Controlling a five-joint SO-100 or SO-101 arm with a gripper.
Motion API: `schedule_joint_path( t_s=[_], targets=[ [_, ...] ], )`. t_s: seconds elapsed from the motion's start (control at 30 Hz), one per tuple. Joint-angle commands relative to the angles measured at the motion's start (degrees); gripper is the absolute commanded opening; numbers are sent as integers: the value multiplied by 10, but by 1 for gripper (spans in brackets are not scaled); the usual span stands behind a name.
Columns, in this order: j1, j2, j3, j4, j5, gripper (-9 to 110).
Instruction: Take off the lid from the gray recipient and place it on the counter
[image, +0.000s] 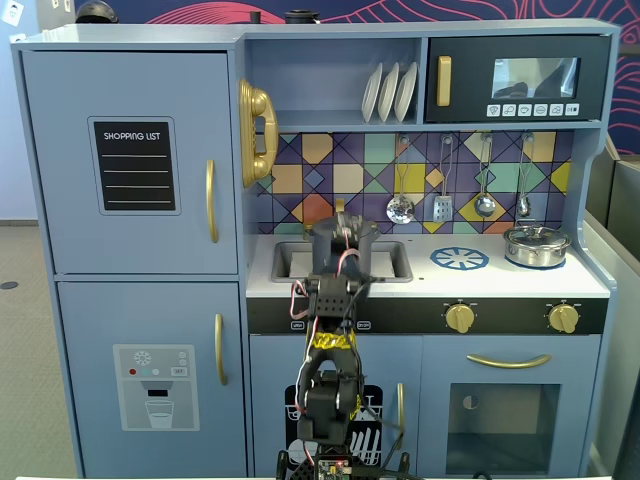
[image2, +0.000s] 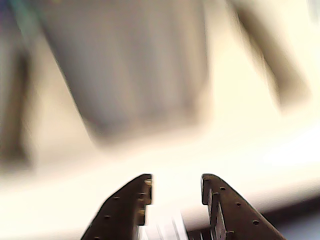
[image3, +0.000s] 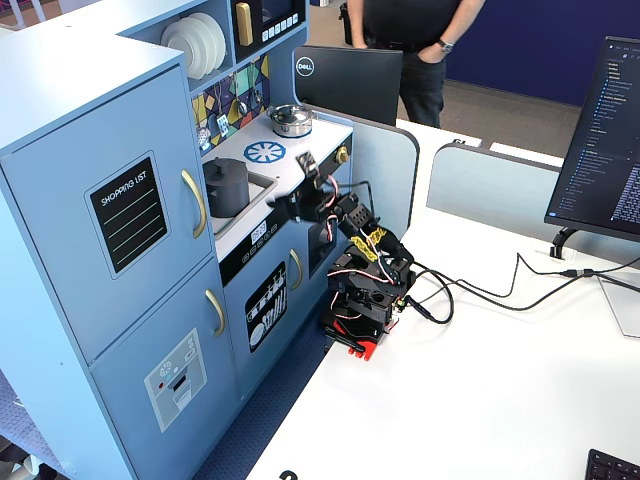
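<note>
The gray pot sat in the sink of the toy kitchen, its lid on top. In the wrist view the gripper was released, jaws apart and holding nothing (the background there was blurred). The white counter carried a blue burner print and a silver pot further right.

Lidded gray recipient upright in the counter's sink.

One gray recipient, one silver pot, three plates, four hanging utensils.
</note>
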Motion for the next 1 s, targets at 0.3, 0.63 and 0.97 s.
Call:
schedule_joint_path(
  t_s=[0.3, 0.63, 0.97],
  targets=[
    [-15, -131, -123, -217, -29, 22],
    [-18, -265, -141, -341, -43, 19],
    [-16, -394, -207, -391, -47, 18]
  ],
)
